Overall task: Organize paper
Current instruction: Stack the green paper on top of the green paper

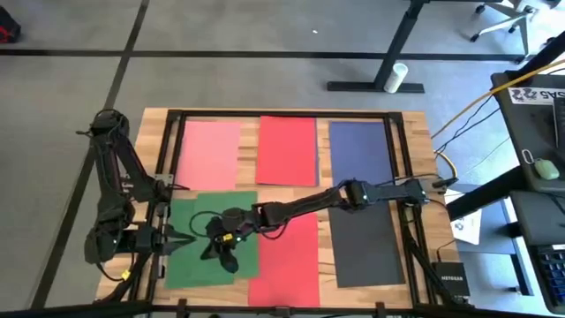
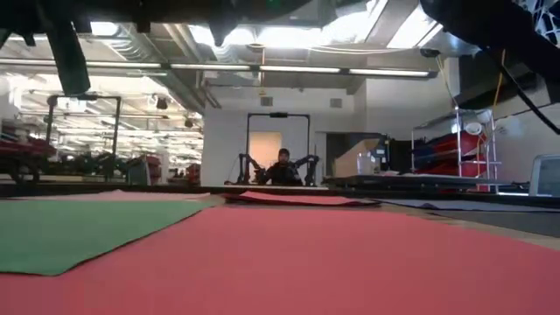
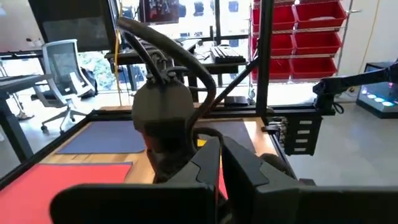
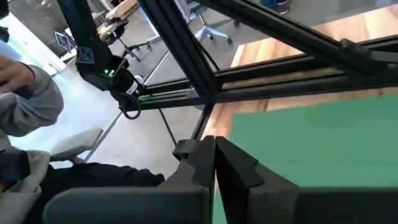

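My right pincer (image 1: pixel 228 250), pressed together, hovered over the green sheet (image 1: pixel 190 256), probably to slide it; left pincer (image 1: pixel 181 237) closed alongside.

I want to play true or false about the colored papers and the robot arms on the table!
1. The right gripper is over the green matte paper sheet. True.
2. The pink matte paper sheet lies at the right end of the far row. False: the navy blue matte sheet is there; pink is at the left.
3. The right gripper's fingers are pressed together. True.
4. Two red matte sheets are on the table. True.
5. The left gripper holds the black matte sheet. False: it is beside the green sheet.
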Available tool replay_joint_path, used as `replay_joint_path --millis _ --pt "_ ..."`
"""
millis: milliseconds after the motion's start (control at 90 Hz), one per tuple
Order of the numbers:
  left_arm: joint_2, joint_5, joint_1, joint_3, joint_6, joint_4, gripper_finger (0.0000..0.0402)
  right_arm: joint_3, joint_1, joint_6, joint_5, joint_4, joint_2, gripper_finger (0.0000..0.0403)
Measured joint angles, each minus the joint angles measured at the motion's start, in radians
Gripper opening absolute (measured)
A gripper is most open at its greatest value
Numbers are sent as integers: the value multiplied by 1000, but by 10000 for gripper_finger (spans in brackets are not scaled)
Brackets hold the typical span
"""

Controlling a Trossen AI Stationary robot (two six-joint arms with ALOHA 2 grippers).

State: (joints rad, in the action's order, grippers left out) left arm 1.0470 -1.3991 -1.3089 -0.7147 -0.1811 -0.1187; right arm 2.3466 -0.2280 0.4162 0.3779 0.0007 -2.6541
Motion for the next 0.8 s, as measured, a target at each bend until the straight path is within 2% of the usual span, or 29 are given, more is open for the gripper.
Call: replay_joint_path --millis 100,222,311,422,522,656,733,800 --pt "0 4 0 0 -116 107 0 0 0 -1 17 -12 0 13" --pt "0 74 0 0 -353 310 0 6 0 -1 119 -74 10 45" --pt "0 120 0 0 -544 451 0 8 0 -14 185 -196 41 62" --pt "1 142 0 0 -735 594 0 10 4 -143 180 -441 108 55" --pt "1 162 1 1 -855 694 0 10 14 -273 81 -684 164 20" --pt "4 181 1 19 -975 751 0 10 44 -372 -172 -953 205 7" --pt "9 204 1 36 -1025 750 0 9 76 -384 -269 -1050 208 2" --pt "20 219 1 50 -1071 751 0 -9 101 -398 -327 -1056 203 1"
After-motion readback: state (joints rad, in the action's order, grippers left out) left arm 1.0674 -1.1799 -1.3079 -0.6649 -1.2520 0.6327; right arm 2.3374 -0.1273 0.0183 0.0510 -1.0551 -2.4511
